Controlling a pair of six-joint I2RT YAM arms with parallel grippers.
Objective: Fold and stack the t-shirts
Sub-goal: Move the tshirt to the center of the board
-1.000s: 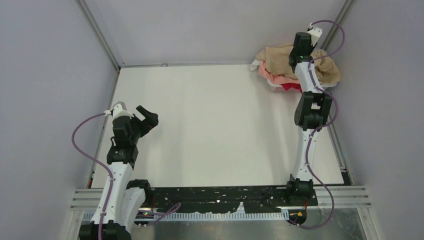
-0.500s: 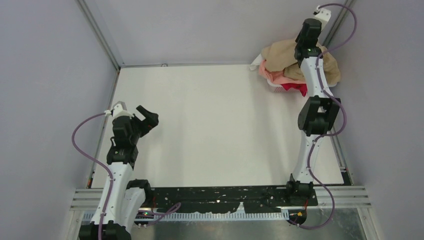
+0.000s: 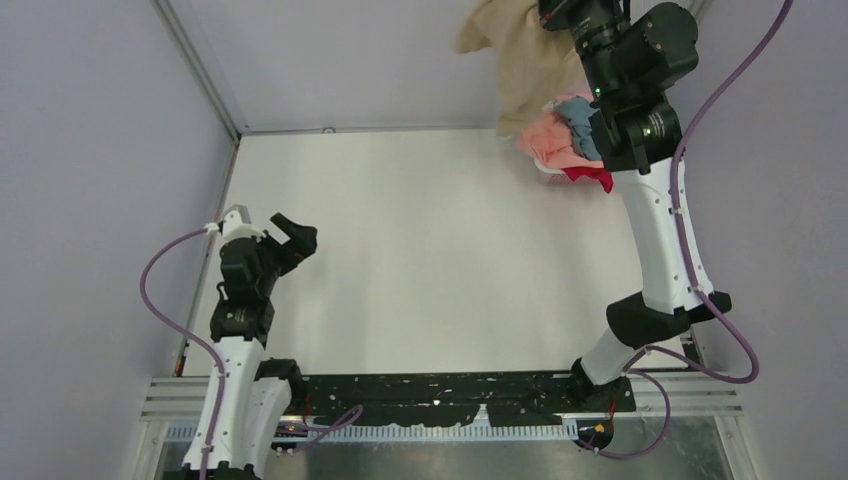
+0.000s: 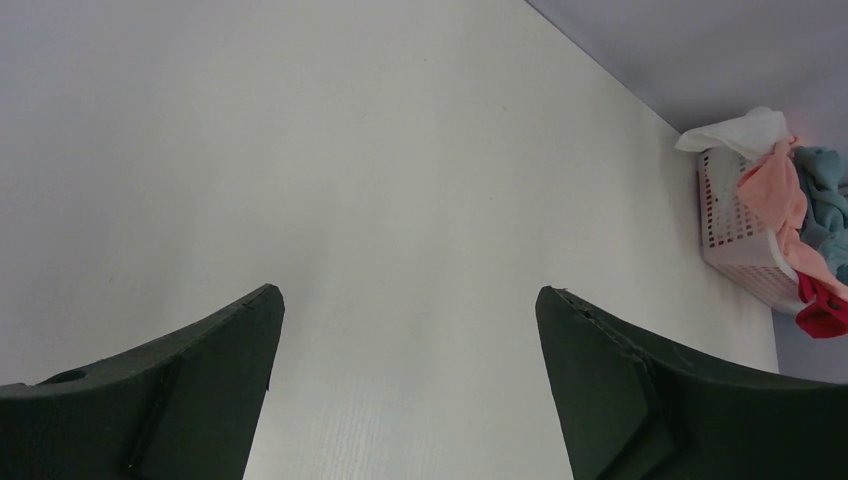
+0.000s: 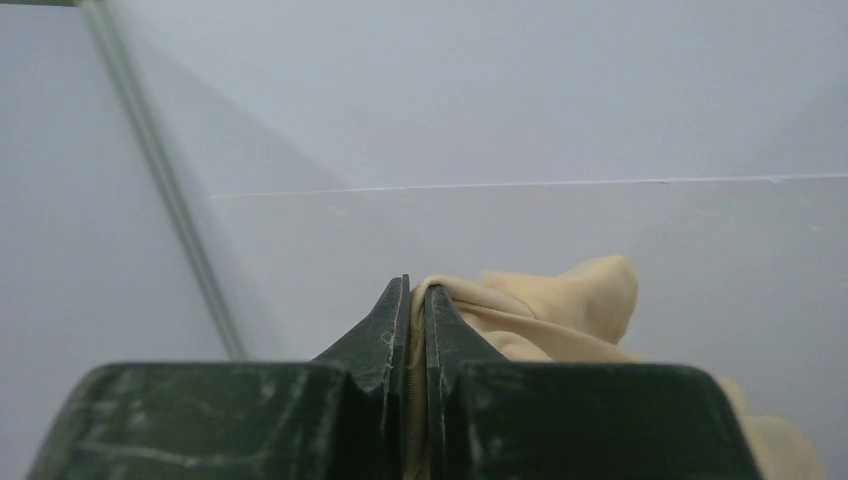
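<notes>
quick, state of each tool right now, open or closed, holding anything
Left tool: open, holding nothing.
Right tool: closed on the large tan-beige soft fabric t-shirt, which hangs from it.

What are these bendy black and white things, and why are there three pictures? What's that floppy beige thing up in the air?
They are two robot arms at the near edge of a white table. One picture looks down from above; the other two come from small cameras on the wrists. The right end effector is pinched shut on a tan t-shirt, lifted high. The left end effector is open and holds nothing. In the far corner a white basket holds a pink shirt, a grey-blue shirt and a red shirt.
</notes>
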